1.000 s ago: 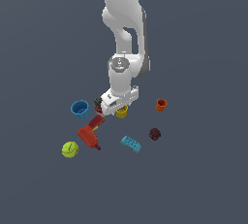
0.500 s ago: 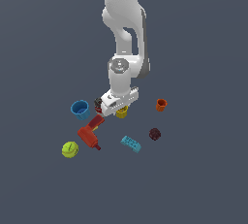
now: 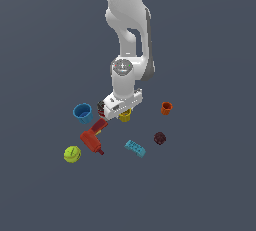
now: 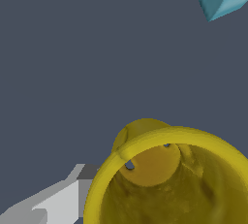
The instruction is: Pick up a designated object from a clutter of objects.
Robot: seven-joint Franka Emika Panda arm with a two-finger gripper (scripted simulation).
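The yellow cup (image 3: 125,116) sits directly under the tool (image 3: 121,109), between the blue cup (image 3: 82,112) and orange cup (image 3: 166,107); whether the tool grips it, I cannot tell.

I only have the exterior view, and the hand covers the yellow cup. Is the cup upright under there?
Observer: Yes. The wrist view looks down into the yellow cup, and its open rim faces the camera.
Operator: Where are the fingers?
Observer: One grey finger shows just outside the rim. The other is out of frame, so I cannot tell whether the gripper is open or shut.
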